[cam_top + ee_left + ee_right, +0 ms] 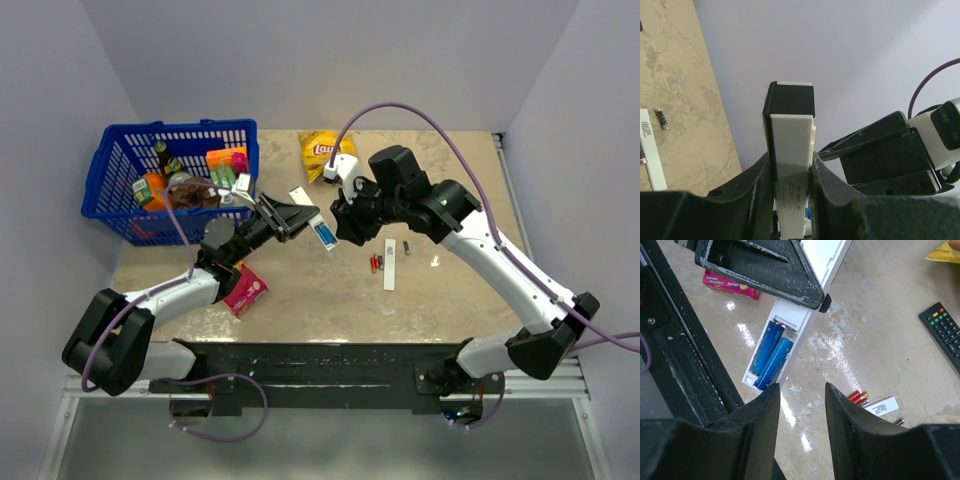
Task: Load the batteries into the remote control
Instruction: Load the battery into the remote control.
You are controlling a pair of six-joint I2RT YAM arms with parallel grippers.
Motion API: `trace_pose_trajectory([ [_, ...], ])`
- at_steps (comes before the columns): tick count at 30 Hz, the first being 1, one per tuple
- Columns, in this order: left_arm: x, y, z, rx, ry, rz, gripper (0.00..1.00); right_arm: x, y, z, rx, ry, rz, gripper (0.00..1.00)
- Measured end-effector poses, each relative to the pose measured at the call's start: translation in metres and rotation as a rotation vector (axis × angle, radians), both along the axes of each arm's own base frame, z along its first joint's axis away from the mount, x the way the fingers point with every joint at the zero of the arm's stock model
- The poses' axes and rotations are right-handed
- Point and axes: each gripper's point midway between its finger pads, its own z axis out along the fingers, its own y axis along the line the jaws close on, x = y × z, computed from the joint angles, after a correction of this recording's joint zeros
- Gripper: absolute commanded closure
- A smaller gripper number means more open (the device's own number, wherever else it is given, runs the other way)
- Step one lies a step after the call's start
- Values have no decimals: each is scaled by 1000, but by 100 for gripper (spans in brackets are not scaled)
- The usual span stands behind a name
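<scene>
My left gripper [791,167] is shut on the white remote control [790,145] and holds it above the table, dark end [789,99] pointing away. In the right wrist view the remote's open compartment [771,356] shows two blue batteries lying side by side. My right gripper [801,390] is open and empty, its fingertips just beyond the remote's compartment end. From above, the left gripper [295,215] and right gripper [342,226] meet at the remote [322,235]. Red and orange batteries [857,396] and the white back strip [881,405] lie on the table.
A black remote [945,330] lies at the right. A pink box [245,290] sits near the left arm. A blue basket [110,185] of groceries stands back left, and a yellow chips bag [322,150] at the back. A small dark piece [407,247] lies beside the strip [390,265].
</scene>
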Motion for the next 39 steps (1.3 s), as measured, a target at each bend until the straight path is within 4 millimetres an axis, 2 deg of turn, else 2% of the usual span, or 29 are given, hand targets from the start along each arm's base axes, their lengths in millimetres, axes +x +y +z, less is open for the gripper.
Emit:
trace_pose_trajectory([
  [9, 0, 0, 1, -5, -1, -2, 100, -6, -3, 2, -5, -3, 25, 55],
  [18, -2, -4, 9, -8, -17, -29, 100, -35, -14, 27, 81, -208, 202, 55],
  [23, -3, -7, 13, -6, -25, -51, 100, -44, -6, 44, 134, -323, 339, 55],
  [26, -4, -7, 15, -6, -28, -57, 100, -44, 2, 42, 137, -354, 407, 55],
  [32, -4, -9, 16, -2, -28, -68, 100, -40, 14, 26, 106, -373, 522, 60],
  [39, -4, -10, 12, 11, -12, -75, 100, -36, 19, 14, 78, -380, 574, 65],
])
